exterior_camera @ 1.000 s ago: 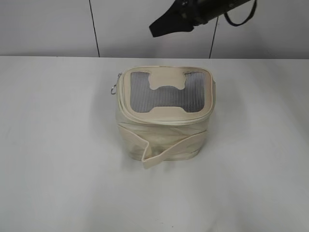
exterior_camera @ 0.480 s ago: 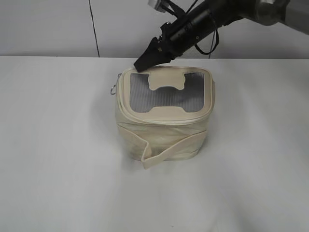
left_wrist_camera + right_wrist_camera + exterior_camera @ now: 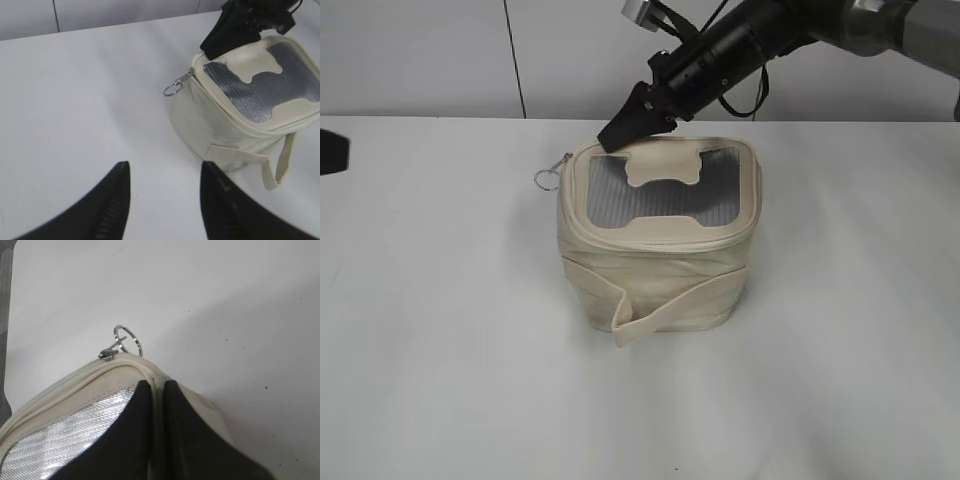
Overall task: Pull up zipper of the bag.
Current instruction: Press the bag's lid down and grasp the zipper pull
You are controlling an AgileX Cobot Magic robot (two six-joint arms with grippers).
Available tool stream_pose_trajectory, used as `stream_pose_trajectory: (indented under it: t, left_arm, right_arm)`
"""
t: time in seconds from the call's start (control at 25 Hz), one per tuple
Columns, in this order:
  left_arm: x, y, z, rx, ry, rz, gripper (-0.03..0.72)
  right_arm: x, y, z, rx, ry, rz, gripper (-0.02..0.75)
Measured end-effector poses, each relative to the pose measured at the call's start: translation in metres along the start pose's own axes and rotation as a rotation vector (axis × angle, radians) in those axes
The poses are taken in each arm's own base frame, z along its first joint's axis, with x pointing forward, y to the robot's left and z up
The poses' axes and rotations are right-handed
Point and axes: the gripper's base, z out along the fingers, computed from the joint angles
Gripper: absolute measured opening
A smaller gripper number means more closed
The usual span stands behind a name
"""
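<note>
In the exterior view, the bag (image 3: 658, 235) stands near the middle of the white desk (image 3: 440, 350), somewhat toward the far edge, with its mesh window panel (image 3: 665, 190) facing up and its wide strap (image 3: 665, 310) wrapped across the near side. The zipper (image 3: 650, 243) runs round the top rim, and a silver ring pull (image 3: 546, 178) sticks out at the far left corner of the bag. The right pincer (image 3: 620, 135) reaches in from the far right and presses on the far left rim of the bag, its jaws nearly together. A dark shape at the left edge of the desk is too cropped to identify. In the left wrist view, the left pincer (image 3: 162, 200) hangs above bare desk on the bag's left, jaws spread wide and holding nothing; the ring pull (image 3: 172, 90) juts toward it from the bag's corner. In the right wrist view, the right pincer's fingers (image 3: 132, 440) lie almost closed with a thin cream ridge of the bag's rim (image 3: 156, 400) nipped between them, just beside the ring pull (image 3: 127, 341) and its slider (image 3: 108, 354).
</note>
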Motion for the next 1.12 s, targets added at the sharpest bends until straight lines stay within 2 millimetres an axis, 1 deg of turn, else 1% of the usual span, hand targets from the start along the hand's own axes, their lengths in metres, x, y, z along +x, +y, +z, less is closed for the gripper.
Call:
stream_pose_trajectory:
  t: [0.12,0.2,0.24,0.28,0.36,0.52,0.64,0.76,0.84,0.96,1.12]
  left_arm:
    - [-0.023,0.012,0.037,0.07,0.038,0.056,0.415]
    - [-0.037,0.022,0.068,0.126,0.069,0.115,0.433]
    - [-0.039,0.027,0.084,0.149,0.091,0.156,0.438]
    - [-0.043,0.031,0.096,0.169,0.1,0.203,0.44]
    - [-0.044,0.04,0.122,0.215,0.135,0.317,0.442]
    - [-0.034,0.052,0.158,0.28,0.186,0.47,0.443]
    - [-0.025,0.053,0.177,0.305,0.209,0.542,0.443]
    - [-0.017,0.04,0.19,0.347,0.221,0.61,0.445]
    - [-0.015,0.032,0.198,0.345,0.221,0.641,0.447]
    - [-0.014,0.024,0.208,0.321,0.212,0.65,0.447]
    - [-0.023,0.025,0.218,0.284,0.179,0.638,0.447]
  right_arm:
    - [0.0,0.0,0.0,-0.001,-0.002,0.002,0.049]
    - [0.0,0.0,0.0,-0.002,-0.002,0.002,0.049]
    - [0.0,0.0,0.0,-0.002,-0.003,0.002,0.047]
    - [0.0,0.0,0.0,-0.002,-0.004,0.003,0.047]
    - [0.0,0.0,0.0,-0.003,-0.004,0.003,0.047]
    - [0.0,0.0,0.0,-0.003,-0.004,0.007,0.046]
    - [0.0,0.0,0.0,-0.003,-0.004,0.011,0.046]
    - [0.0,0.0,0.0,-0.003,-0.004,0.011,0.046]
    - [0.0,0.0,0.0,-0.003,-0.004,0.011,0.046]
    - [0.0,0.0,0.0,-0.003,-0.004,0.011,0.045]
    - [0.0,0.0,0.0,-0.003,-0.004,0.018,0.045]
